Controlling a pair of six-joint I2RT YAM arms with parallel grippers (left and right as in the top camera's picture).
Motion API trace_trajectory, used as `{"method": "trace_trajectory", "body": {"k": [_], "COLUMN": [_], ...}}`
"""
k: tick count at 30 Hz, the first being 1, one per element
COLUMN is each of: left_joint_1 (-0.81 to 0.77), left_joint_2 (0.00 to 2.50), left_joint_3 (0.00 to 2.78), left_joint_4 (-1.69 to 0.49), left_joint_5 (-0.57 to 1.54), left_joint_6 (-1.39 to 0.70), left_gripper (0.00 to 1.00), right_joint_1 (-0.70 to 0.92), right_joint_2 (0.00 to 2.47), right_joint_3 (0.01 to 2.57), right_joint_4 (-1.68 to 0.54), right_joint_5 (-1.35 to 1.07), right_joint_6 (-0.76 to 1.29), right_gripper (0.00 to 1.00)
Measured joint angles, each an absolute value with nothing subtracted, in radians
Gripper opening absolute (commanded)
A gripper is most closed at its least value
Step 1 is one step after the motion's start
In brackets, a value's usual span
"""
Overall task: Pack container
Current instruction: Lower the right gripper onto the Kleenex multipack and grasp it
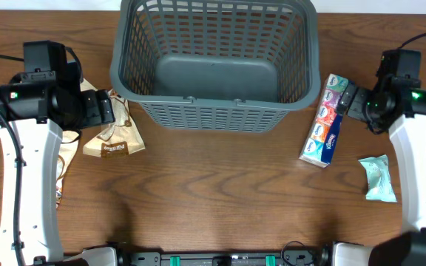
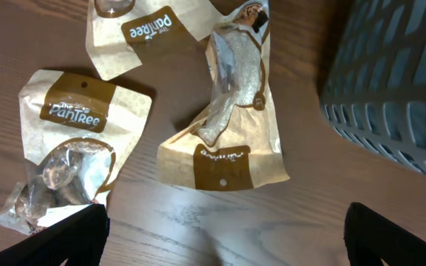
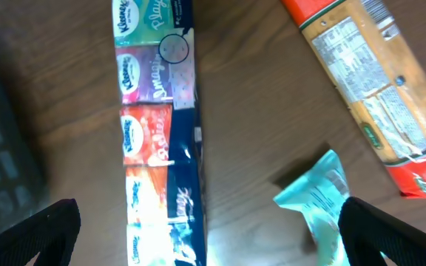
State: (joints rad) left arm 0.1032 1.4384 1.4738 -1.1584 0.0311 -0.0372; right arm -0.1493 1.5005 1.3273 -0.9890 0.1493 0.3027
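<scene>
Packing has not begun: the basket [image 1: 213, 112] sits empty at the far middle of the table [image 1: 213, 196]. Left gripper [image 2: 228, 240] hangs spread, holding nothing, over snack packets [image 2: 226, 148]; right gripper [image 3: 213, 236], likewise spread, over the tissue pack [image 3: 156, 140]. Every item lies outside the basket.

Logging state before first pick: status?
Left gripper open above snack packets. Right gripper open above tissue pack. Container empty, nothing blocking.

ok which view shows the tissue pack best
The right wrist view: the tissue pack is close up, with its Kleenex labels readable. Overhead shows it whole but small, just right of the basket. The left wrist view doesn't show it.
</scene>
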Motion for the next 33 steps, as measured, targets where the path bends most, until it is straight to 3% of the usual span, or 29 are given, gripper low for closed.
{"method": "trace_trajectory", "body": {"k": [33], "left_joint_1": [0.103], "left_joint_2": [1.438], "left_joint_3": [1.433], "left_joint_4": [-1.121], "left_joint_5": [0.031], "left_joint_6": [-0.002], "left_gripper": [0.93], "right_joint_1": [-0.078], "right_joint_2": [1.975], "right_joint_3": [1.327], "right_joint_4": [-0.714], "right_joint_5": [0.131], "right_joint_6": [0.414], "right_gripper": [0.99]}}
